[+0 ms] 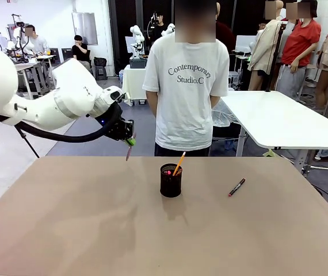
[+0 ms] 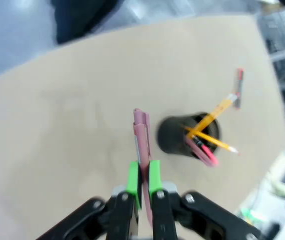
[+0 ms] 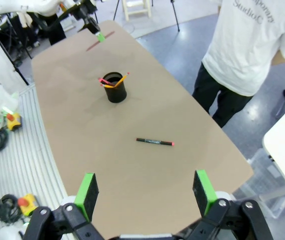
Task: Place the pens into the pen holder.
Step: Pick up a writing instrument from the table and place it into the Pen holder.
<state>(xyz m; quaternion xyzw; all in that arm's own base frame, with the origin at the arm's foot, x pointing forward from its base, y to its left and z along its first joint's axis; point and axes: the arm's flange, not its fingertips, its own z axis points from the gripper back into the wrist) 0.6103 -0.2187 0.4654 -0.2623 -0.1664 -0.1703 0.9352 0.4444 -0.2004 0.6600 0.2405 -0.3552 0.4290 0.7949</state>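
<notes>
The counter [image 1: 66,230] has a smooth, matt tan top, like laminate. The pen holder [image 1: 171,183] looks like black wire mesh, dull in finish. The left end effector [image 1: 130,141] is matt black with green pads [image 2: 132,175] that look rubbery; its arm [image 1: 49,103] wears a glossy white shell. The reddish-brown pen [image 1: 128,152] between those pads looks like smooth plastic. The right end effector [image 3: 146,189] has the same black body and green pads. The person's white T-shirt [image 1: 187,98] is soft cloth.

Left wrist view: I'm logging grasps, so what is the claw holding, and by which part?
The left claw grips the reddish-brown pen around its middle; an end of the pen juts out on both sides of the pads.
</notes>
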